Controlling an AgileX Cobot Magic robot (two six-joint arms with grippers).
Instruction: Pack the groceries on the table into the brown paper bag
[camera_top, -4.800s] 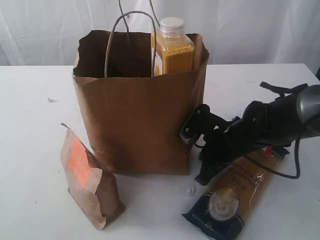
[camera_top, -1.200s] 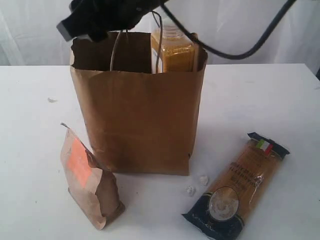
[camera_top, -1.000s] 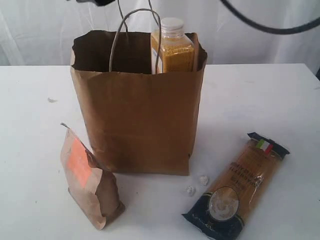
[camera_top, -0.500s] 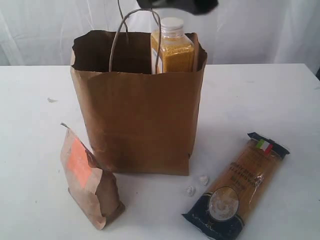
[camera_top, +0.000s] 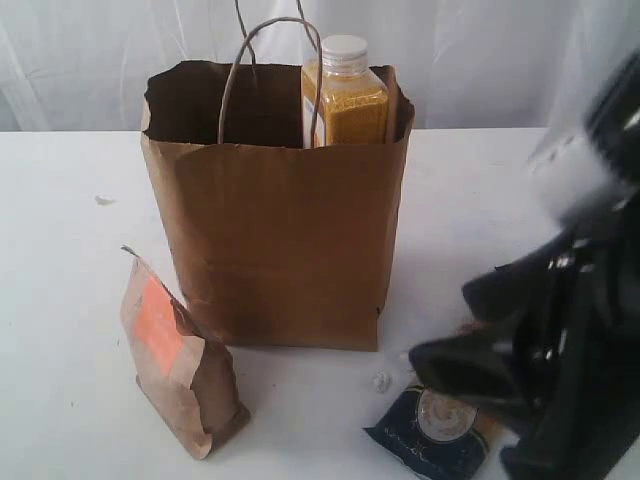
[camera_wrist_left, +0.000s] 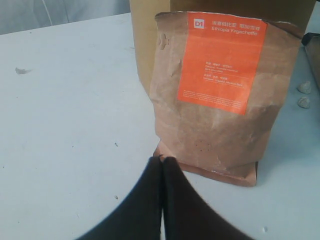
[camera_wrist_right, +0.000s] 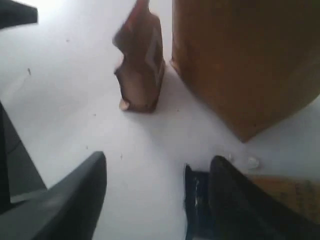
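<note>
The brown paper bag (camera_top: 280, 240) stands upright on the table (camera_top: 70, 270), with the bottle of yellow granules sticking out of its right side. The kraft pouch (camera_top: 175, 355) stands at the bag's front left. My right gripper (camera_top: 462, 325) is blurred and open, high over the pasta packet (camera_top: 430, 435), which it mostly covers. In the right wrist view that gripper (camera_wrist_right: 157, 165) has one finger over the packet's dark end (camera_wrist_right: 196, 200). My left gripper (camera_wrist_left: 161, 161) is shut and empty, just short of the pouch (camera_wrist_left: 220, 100). The can, jar and carton do not show.
A small white crumb (camera_top: 381, 380) lies between the bag and the packet; two crumbs (camera_wrist_right: 252, 161) show in the right wrist view. A white curtain hangs behind the table. A small scrap (camera_top: 103, 200) lies at the far left.
My right arm has swung from above the bag down to the front right and now hangs over the pasta packet, hiding most of it. Bag, bottle and pouch have not moved.
</note>
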